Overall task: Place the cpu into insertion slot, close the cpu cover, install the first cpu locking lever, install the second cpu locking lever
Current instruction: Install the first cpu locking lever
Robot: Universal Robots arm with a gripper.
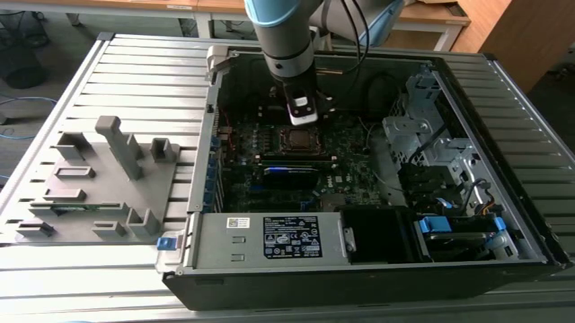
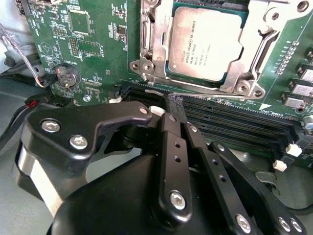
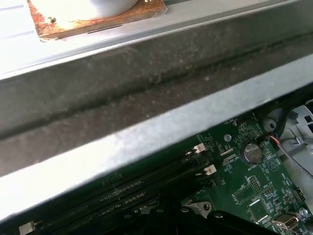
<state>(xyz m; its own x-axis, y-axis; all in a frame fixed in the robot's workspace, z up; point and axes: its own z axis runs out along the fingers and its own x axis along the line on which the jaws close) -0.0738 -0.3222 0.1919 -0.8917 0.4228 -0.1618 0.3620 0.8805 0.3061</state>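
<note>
- Gripper (image 2: pixel 173 105) hangs over the motherboard (image 2: pixel 93 44) with its fingers (image 2: pixel 168 132) drawn together and nothing between them; in the second wrist view the tips sit at the edge of the long black memory slots (image 2: pixel 230 117), just beside the socket.
- Seated in the insertion slot (image 2: pixel 146 68), the cpu (image 2: pixel 205 44) lies flat, its dull metal face showing through the square window of the cpu cover (image 2: pixel 159 36), which lies down over the chip's edges.
- A thin wire locking lever (image 2: pixel 205 95) runs along the socket's near side, between the cover and the memory slots, close to the fingertips.
- By my reading, the chip is light, stiff and fragile underneath, so it is best left alone now; the lever is springy steel, slippery and thin, best pushed near its bent end.
- In the exterior view the arm (image 1: pixel 283 40) reaches down into the open computer case (image 1: pixel 485 74); the socket (image 1: pixel 297 139) lies just below the gripper (image 1: pixel 303 122).
- A grey parts fixture (image 1: pixel 99 175) sits well apart, at the exterior view's left.
</note>
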